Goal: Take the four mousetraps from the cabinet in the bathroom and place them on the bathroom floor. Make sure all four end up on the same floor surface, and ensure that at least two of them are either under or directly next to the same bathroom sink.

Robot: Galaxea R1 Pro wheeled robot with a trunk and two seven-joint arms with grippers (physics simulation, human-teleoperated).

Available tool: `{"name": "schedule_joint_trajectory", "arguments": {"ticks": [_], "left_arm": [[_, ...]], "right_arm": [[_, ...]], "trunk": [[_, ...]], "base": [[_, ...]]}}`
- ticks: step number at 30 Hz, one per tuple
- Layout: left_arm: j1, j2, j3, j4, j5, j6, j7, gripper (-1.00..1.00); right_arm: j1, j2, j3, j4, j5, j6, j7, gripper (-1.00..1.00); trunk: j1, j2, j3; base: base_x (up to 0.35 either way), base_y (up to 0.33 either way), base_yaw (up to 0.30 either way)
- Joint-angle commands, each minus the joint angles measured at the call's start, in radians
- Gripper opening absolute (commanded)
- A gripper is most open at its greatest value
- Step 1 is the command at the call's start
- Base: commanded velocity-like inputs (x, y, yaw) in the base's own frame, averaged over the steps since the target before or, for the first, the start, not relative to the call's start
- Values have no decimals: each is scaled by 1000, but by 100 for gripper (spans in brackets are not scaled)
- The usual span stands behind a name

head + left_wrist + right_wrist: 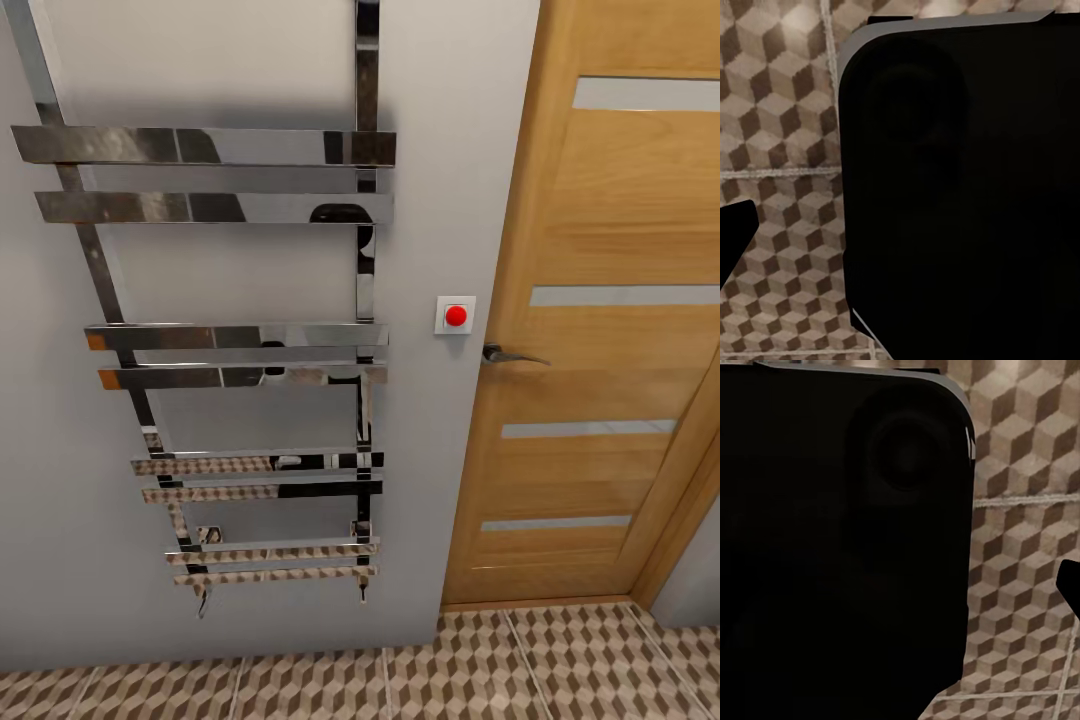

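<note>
The bathroom floor (560, 660), with its brown, beige and white cube pattern, runs along the foot of a grey wall. The mousetraps, the cabinet and the sink are out of view. In the left wrist view a dark fingertip (733, 240) pokes in at the edge above the floor tiles (787, 112). The right wrist view has a similar dark fingertip (1071, 585) over the tiles (1020, 472). I cannot tell from these slivers how either gripper's jaws stand. Nothing is seen held.
A chrome ladder towel rail (240, 340) hangs on the grey wall straight ahead. To its right are a red push button (456, 315) and a shut wooden door (610, 330) with a lever handle (512, 354). A black rounded part of the robot's body (960, 195) (840, 547) blocks most of both wrist views.
</note>
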Motion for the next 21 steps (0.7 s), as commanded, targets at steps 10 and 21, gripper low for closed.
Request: {"name": "schedule_joint_trajectory", "arguments": {"ticks": [10, 21], "left_arm": [[0, 0, -1, 0, 0, -3, 0, 100], [0, 0, 0, 0, 0, -3, 0, 100]], "right_arm": [[0, 0, 0, 0, -1, -4, 0, 100], [0, 0, 0, 0, -1, -3, 0, 100]], "trunk": [[0, 0, -1], [0, 0, -1]], "base": [[0, 0, 2], [0, 0, 170]]}}
